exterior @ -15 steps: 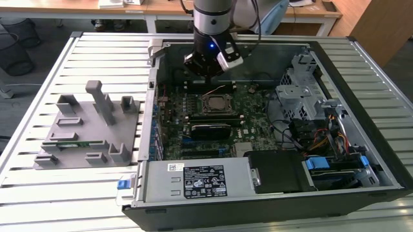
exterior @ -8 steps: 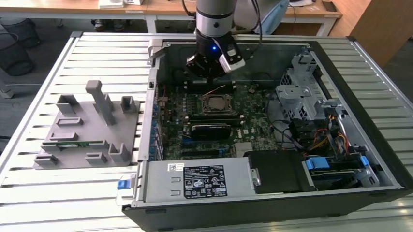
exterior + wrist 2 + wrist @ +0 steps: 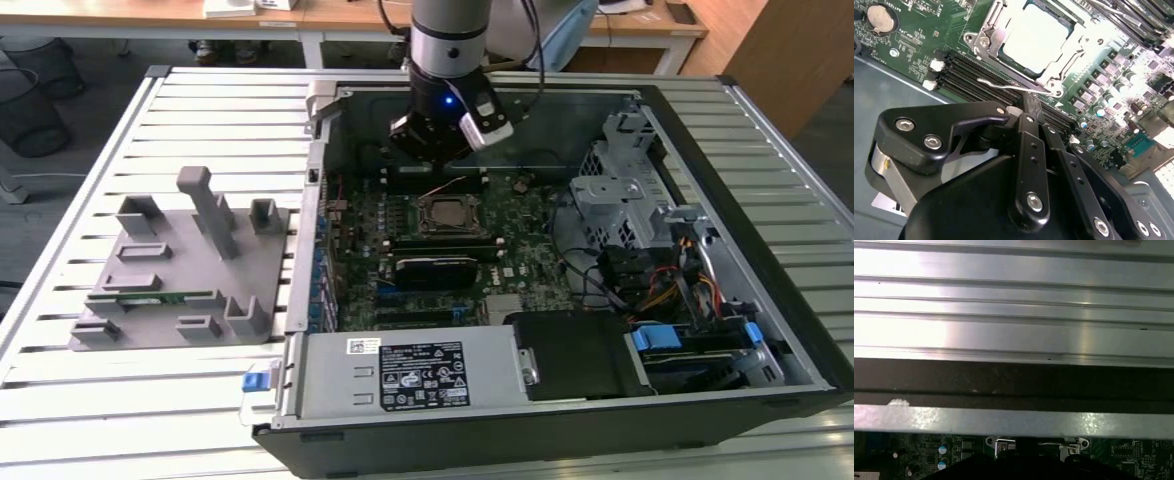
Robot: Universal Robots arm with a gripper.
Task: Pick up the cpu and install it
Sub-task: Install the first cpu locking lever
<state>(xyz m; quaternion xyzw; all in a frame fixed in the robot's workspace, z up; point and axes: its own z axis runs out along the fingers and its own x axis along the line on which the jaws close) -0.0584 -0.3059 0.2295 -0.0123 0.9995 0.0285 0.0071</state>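
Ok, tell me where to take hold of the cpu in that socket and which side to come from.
The cpu lies flat, silvery top up, with the metal socket frame close around its edges. Only the top face is free, so come straight down from above. A pinch on two opposite edges looks blocked by the frame, and the memory slots crowd two opposite sides.

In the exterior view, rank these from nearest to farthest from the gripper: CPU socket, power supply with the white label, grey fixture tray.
1. CPU socket, just below the gripper, mid-motherboard.
2. Power supply, at the case's near edge.
3. Grey fixture tray, outside the case, on the exterior view's left.
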